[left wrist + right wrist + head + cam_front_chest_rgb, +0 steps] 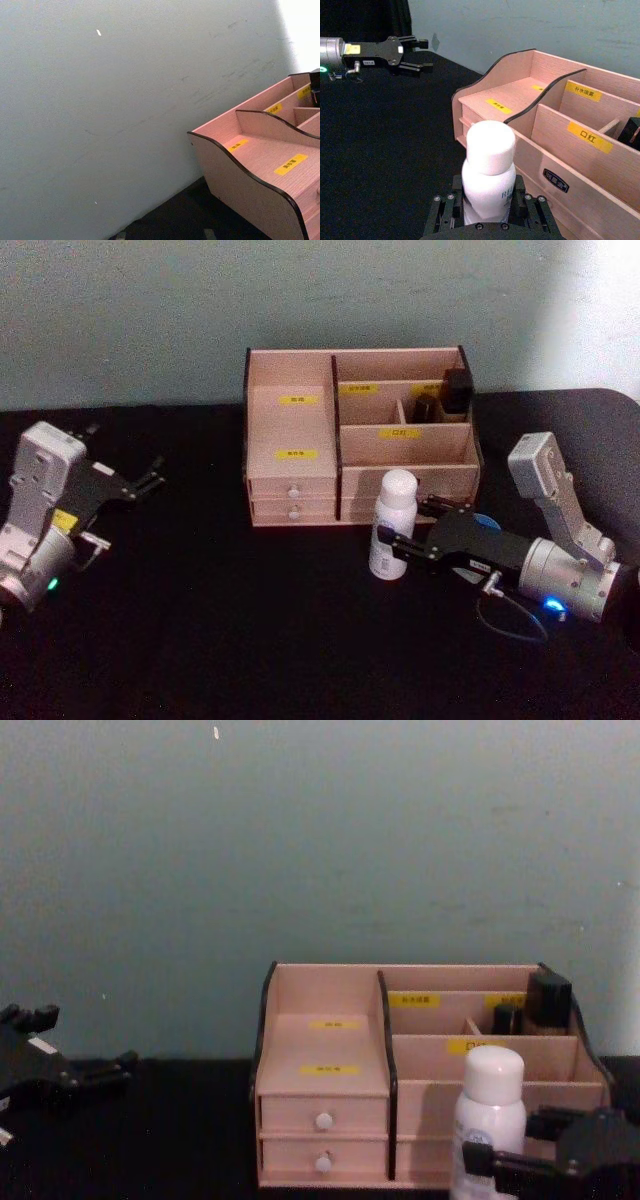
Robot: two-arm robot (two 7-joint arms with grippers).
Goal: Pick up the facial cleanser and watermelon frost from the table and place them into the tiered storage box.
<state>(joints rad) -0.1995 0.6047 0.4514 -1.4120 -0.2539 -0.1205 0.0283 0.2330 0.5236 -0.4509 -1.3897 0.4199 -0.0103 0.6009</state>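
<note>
Right gripper (403,522): fingers closed on facial cleanser (487,170), tiered storage box (290,425) just beyond. Left gripper (158,472): fingers spread, empty.

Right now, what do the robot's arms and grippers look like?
Both arms are silver-grey metal ending in black, two-fingered grippers, each with a pale grey boxy housing on the wrist. The left gripper carries a yellow sticker and has a green light behind it; the right gripper has a blue light and a thin looping cable.

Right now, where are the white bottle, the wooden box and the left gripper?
white bottle (398,486): head view, its cap.
wooden box (290,370): head view, left compartment's back wall.
left gripper (156,474): head view, between its fingertips.
</note>
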